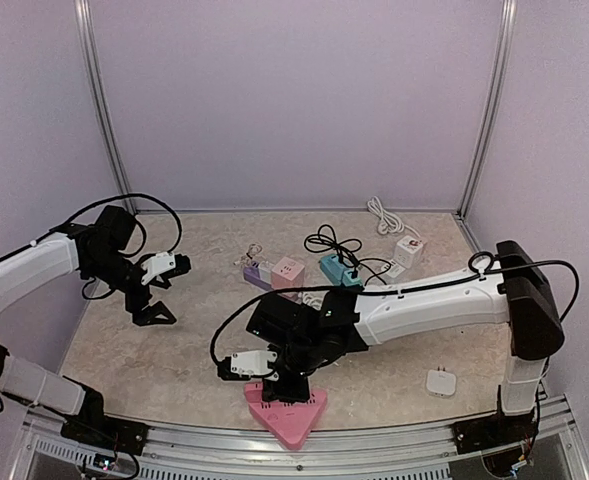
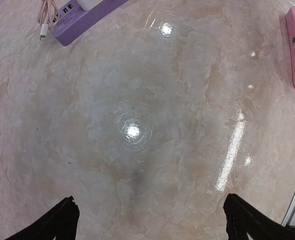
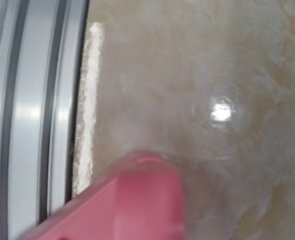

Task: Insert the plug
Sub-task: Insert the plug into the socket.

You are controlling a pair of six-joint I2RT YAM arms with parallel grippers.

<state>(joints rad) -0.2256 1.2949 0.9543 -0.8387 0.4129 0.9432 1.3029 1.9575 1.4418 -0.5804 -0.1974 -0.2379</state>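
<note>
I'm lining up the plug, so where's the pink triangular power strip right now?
Top view: the pink triangular power strip is held in the right arm's jaws above the near edge of the table, about centre, over the metal rail.

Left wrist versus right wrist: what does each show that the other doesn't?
Left wrist only: the purple power strip with its pink cable, and the left gripper, open. Right wrist only: no extra object, just a blurred close-up corner of the pink power strip. Both: that strip, the marble tabletop and the metal rail at its edge.
</note>
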